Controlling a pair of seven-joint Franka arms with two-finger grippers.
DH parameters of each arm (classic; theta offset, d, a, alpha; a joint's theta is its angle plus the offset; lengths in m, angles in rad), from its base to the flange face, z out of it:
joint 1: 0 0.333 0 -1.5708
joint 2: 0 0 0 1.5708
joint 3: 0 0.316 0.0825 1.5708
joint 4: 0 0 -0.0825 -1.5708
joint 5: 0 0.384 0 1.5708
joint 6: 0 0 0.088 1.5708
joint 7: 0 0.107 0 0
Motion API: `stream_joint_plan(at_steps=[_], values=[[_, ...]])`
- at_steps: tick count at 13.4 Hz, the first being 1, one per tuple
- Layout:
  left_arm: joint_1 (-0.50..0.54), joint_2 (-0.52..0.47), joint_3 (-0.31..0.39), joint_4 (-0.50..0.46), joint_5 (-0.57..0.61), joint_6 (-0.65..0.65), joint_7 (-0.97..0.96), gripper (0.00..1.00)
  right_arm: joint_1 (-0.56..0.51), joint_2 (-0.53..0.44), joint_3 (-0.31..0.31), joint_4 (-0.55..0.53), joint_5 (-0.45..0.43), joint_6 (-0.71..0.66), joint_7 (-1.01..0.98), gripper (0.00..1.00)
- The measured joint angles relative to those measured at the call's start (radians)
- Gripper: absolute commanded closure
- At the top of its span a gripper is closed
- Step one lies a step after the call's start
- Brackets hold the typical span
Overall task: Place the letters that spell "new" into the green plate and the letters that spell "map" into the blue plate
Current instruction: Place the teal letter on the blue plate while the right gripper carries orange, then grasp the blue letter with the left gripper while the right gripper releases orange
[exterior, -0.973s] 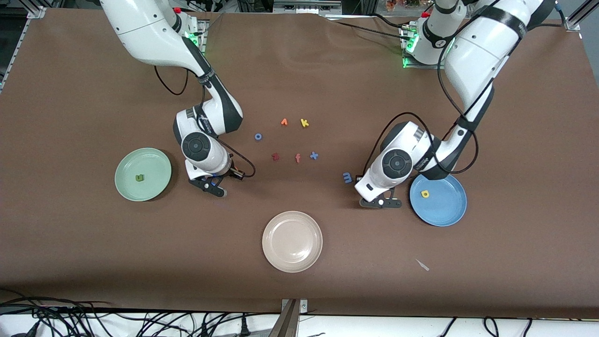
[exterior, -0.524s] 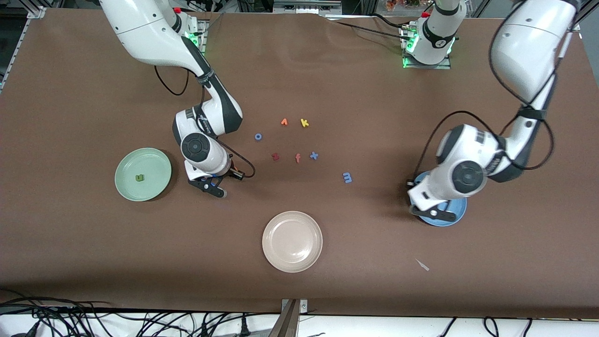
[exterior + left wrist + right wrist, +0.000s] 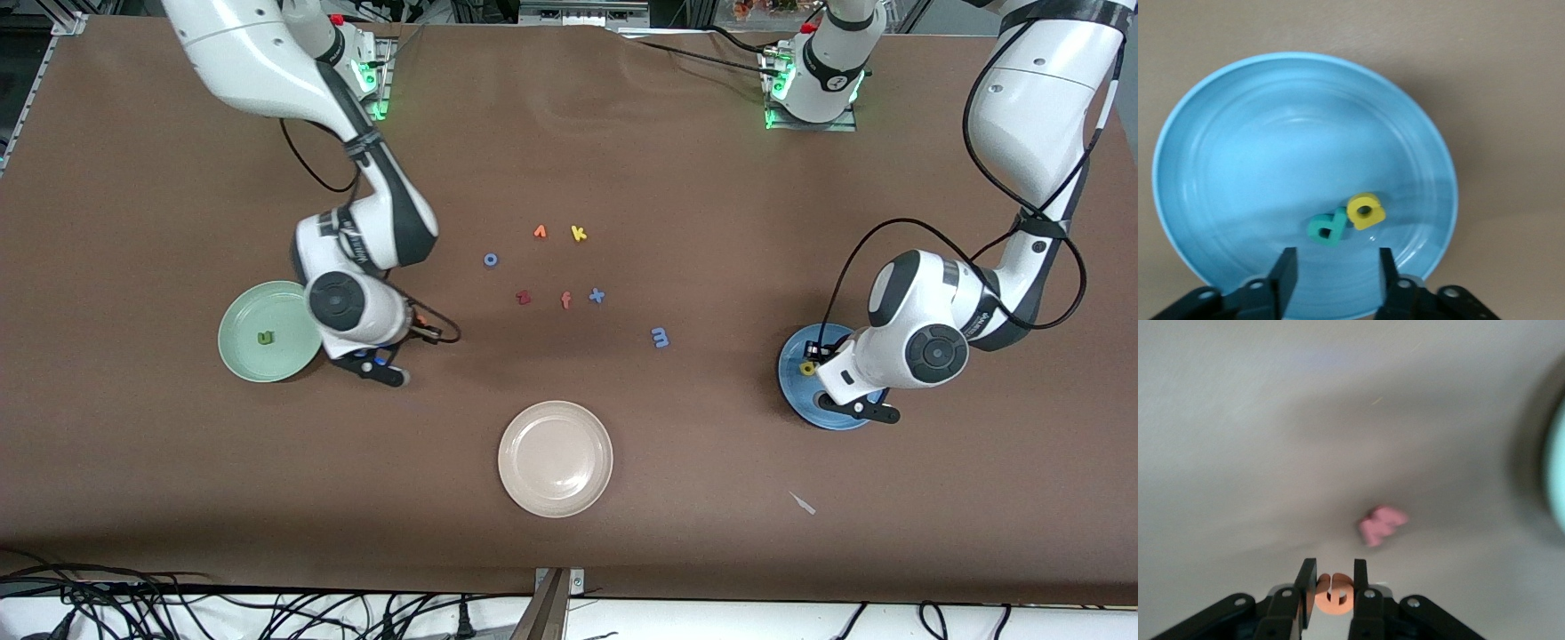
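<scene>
While the left gripper [image 3: 1331, 273] hangs spread over the blue plate [image 3: 1218, 133] holding p [image 3: 1327, 227] and a [image 3: 1365, 210], the right gripper [image 3: 1331, 583], pinching the orange e [image 3: 1333, 595], should release low over the green plate [image 3: 244, 307].

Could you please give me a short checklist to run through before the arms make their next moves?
1. Teal p and yellow a lying in the blue plate: ok.
2. Left gripper open and empty over that plate: ok.
3. Blue m in the blue plate: not ok, it lies on the table toward the middle.
4. Right gripper shut on the orange e: ok.
5. Green n in the green plate: ok.
6. Pink w in the green plate: not ok, it lies on the table.
</scene>
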Motion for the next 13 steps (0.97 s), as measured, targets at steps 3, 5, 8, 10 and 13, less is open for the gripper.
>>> stream_joint_plan(at_steps=[3,5,8,10,13], values=[[-0.016,-0.008,-0.067,0.008,0.000,0.000,-0.040,0.00,-0.075,-0.037,-0.057,0.005,-0.003,-0.112,-0.223,1.00],[-0.045,-0.009,-0.129,0.011,0.000,0.001,-0.151,0.00,-0.080,-0.038,-0.129,0.000,-0.005,-0.137,-0.330,1.00],[-0.159,-0.003,-0.138,0.025,0.000,0.011,-0.356,0.02,-0.080,-0.036,-0.213,-0.028,-0.005,-0.135,-0.436,1.00],[-0.227,0.026,-0.136,0.055,0.000,0.021,-0.436,0.05,-0.080,-0.029,-0.252,-0.044,-0.005,-0.110,-0.482,0.00],[-0.273,0.102,-0.129,0.084,0.000,0.125,-0.487,0.09,-0.079,-0.018,-0.264,-0.044,-0.005,-0.094,-0.495,0.00]])
